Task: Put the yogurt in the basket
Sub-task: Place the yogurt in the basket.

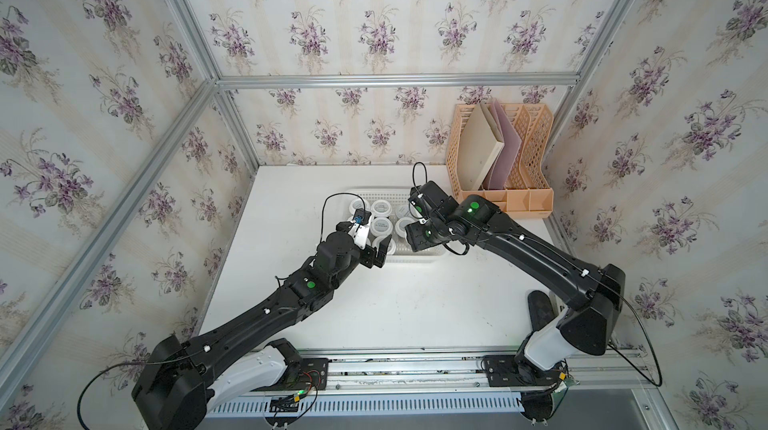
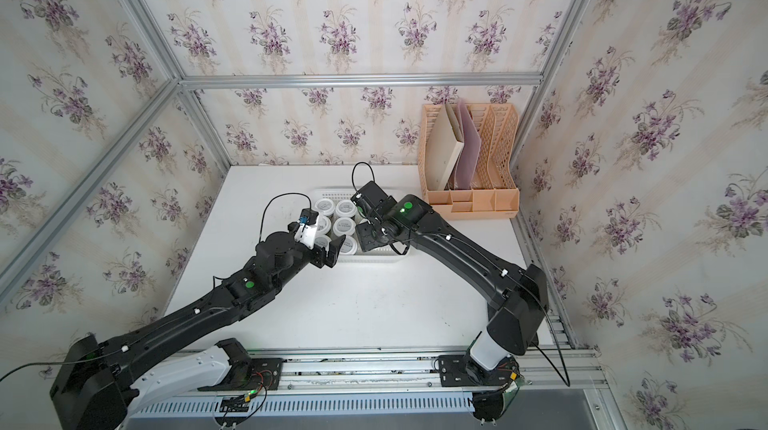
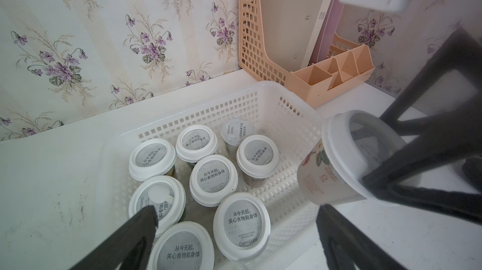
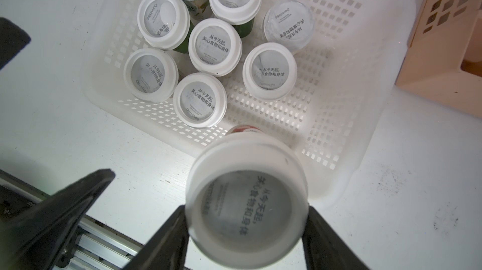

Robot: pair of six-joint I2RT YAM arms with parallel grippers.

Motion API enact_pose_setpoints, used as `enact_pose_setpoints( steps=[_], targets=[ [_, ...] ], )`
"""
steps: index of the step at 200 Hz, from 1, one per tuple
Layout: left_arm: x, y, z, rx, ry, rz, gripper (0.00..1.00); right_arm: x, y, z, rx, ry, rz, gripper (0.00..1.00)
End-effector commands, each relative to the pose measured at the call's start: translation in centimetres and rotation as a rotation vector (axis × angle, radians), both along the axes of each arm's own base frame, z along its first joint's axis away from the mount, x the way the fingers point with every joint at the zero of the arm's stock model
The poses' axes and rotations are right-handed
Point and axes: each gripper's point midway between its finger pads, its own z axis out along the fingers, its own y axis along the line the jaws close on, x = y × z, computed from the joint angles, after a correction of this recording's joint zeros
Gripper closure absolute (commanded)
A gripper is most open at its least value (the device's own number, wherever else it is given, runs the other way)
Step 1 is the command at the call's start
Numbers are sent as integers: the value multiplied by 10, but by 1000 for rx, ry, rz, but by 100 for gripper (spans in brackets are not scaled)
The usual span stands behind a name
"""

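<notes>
The white perforated basket (image 1: 399, 252) (image 2: 374, 257) (image 3: 208, 109) (image 4: 339, 99) sits at the middle back of the table. Several yogurt cups (image 1: 381, 225) (image 2: 344, 226) (image 3: 214, 177) (image 4: 214, 44) stand upright in its left half. My right gripper (image 4: 246, 211) (image 3: 386, 156) (image 1: 419, 235) is shut on one more yogurt cup (image 4: 246, 203) (image 3: 339, 167), gripped at its white lid and hanging over the basket's near right edge. In both top views my wrist hides that cup. My left gripper (image 3: 237, 212) (image 1: 376, 253) (image 2: 328, 253) hovers open over the near left cups, holding nothing.
A peach-orange file rack (image 1: 528, 195) (image 2: 494, 199) (image 3: 260, 47) (image 4: 443, 60) with folders stands just right of the basket against the back wall. Flowered walls close in the left, back and right. A metal rail (image 1: 415, 370) runs along the table's front edge.
</notes>
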Motion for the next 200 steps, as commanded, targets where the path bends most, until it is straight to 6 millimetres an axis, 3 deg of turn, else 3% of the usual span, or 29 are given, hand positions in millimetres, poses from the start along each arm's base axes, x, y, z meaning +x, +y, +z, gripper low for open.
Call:
enact_pose_setpoints(
  steps=[1,113,200],
  targets=[
    [2,0,6,0,-15,6,1,6,2,3,9,-19,9,32],
    [3,-1,5,5,-10,3,1,31,-16,-9,-6,-3,-23,33],
    [4,-1,4,9,-7,4,1,45,-37,-35,-59,38,-55,33]
  ],
)
